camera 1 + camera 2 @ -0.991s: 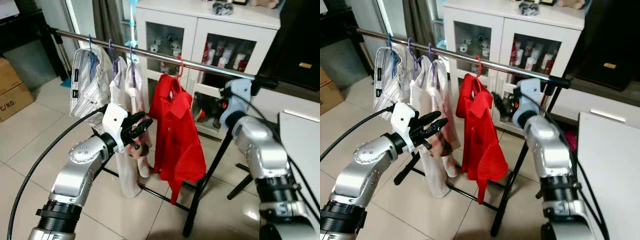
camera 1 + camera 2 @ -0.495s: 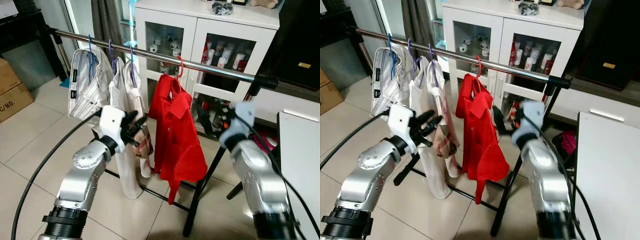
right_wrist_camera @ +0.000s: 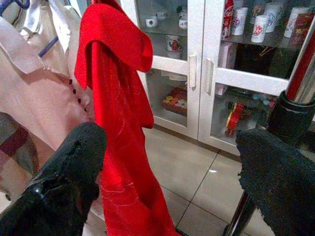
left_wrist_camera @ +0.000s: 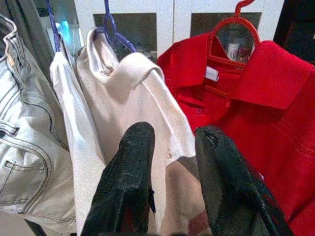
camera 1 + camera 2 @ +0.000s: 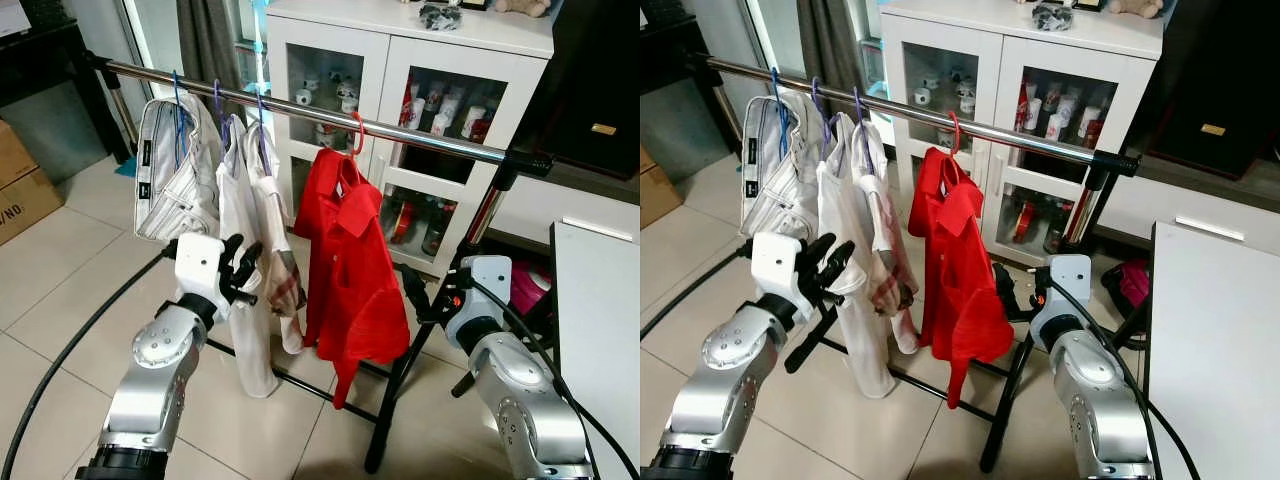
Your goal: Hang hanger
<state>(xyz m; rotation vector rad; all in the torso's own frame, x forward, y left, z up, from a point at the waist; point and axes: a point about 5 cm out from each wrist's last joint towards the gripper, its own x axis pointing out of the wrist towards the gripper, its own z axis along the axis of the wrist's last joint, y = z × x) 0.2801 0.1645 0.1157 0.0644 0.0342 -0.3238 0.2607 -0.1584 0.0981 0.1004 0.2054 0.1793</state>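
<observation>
Left eye view: steel rail (image 5: 300, 105) crossing the scene on a black frame, white cabinet (image 5: 400, 60) with glass doors behind. Red hanger (image 5: 356, 135) hooked over the rail, carrying a red shirt (image 5: 355, 270). Further along to the robot's left, a cream shirt (image 5: 250, 250) and a pale denim garment (image 5: 175, 175) on purple and blue hangers. Left pincer (image 5: 243, 270) raised just before the cream shirt, black fingers slightly apart, empty. Right pincer (image 5: 418, 300) low beside the red shirt's hem, near the frame's black leg, fingers spread, empty. Tiled floor (image 5: 60, 260) below

Right eye view: same scene; white surface (image 5: 1215, 340) at the robot's right, cardboard box (image 5: 655, 190) at far left

Left wrist view: two black fingers (image 4: 130, 172) a little apart, pointing at the cream shirt's collar; red hanger's hook and neck visible above the red shirt's collar

Right wrist view: fingers (image 3: 74, 167) wide apart, gripping nothing; red shirt hanging between them further off, cabinet doors beyond, rail's upright post close to the other finger
</observation>
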